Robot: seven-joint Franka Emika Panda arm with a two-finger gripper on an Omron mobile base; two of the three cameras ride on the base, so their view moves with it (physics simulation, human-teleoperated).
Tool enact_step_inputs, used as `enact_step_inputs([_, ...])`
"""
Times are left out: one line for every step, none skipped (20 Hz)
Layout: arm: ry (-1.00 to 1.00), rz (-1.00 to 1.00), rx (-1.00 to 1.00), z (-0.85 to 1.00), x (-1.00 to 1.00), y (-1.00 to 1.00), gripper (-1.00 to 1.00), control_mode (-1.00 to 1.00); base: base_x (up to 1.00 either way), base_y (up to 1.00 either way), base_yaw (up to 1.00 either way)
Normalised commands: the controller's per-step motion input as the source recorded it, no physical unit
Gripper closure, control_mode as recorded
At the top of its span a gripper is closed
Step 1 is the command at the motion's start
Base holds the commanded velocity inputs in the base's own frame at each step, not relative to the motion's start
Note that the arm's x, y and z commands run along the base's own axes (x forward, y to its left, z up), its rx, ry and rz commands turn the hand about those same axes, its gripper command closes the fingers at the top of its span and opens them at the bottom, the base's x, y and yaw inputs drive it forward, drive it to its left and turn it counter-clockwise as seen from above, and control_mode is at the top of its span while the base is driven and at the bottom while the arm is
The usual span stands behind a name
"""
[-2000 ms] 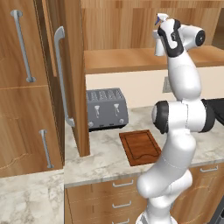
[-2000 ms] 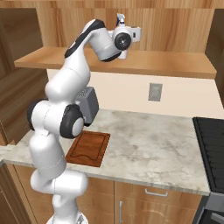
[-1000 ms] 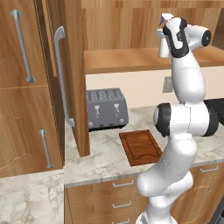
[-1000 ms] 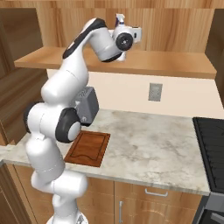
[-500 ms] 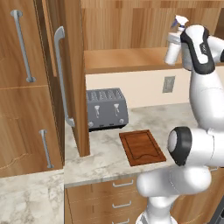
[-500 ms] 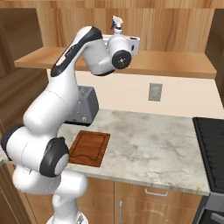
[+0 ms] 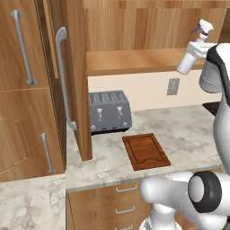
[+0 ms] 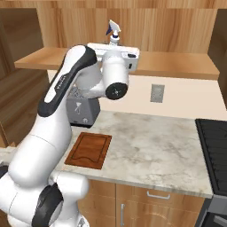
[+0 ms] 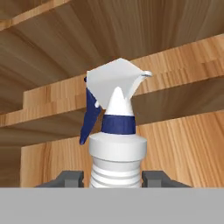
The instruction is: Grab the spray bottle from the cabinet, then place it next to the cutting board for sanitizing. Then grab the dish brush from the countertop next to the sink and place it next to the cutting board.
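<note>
While raised, pincer [image 9: 112, 179] grips spray bottle [image 9: 116, 131]

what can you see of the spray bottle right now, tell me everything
The spray bottle is a small, slim white bottle that looks like plastic, with a ribbed narrow neck, a dark blue collar and trigger, and a white nozzle head. It stands roughly upright, tilted a little in the left base view, held by the gripper, whose fingers sit on either side of its shoulder. It is lifted in front of the wooden cabinet shelf, high above the countertop, touching nothing else.
</note>
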Motion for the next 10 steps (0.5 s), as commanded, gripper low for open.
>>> enact_step_inputs([-0.09,-0.03,-0.01,0.0,-1.0,-0.49,1.0,-1.0,0.0,0.0,0.0])
enact_step_inputs([-0.14,-0.05,-0.04,0.0,-1.0,-0.51,1.0,-1.0,0.0,0.0,0.0])
enact_step_inputs([-0.01,-0.04,-0.01,0.0,-1.0,-0.64,1.0,-1.0,0.0,0.0,0.0])
enact_step_inputs([0.0,-0.03,-0.03,0.0,-1.0,-0.46,1.0,-1.0,0.0,0.0,0.0])
enact_step_inputs([0.0,-0.03,-0.03,0.0,-1.0,-0.49,1.0,-1.0,0.0,0.0,0.0])
enact_step_inputs([0.0,-0.03,-0.04,0.0,-1.0,-0.43,1.0,-1.0,0.0,0.0,0.0])
enact_step_inputs([0.0,-0.05,-0.03,0.0,-1.0,-0.44,1.0,-1.0,0.0,0.0,0.0])
enact_step_inputs([0.0,-0.06,-0.05,-0.03,-1.0,-0.36,1.0,-1.0,0.0,0.0,0.0])
enact_step_inputs([0.0,-0.05,-0.07,-0.24,-1.0,-0.18,1.0,-1.0,0.0,0.0,0.0])
enact_step_inputs([0.07,-0.05,-0.01,-0.47,-1.0,-0.08,1.0,-1.0,0.0,0.0,0.0])
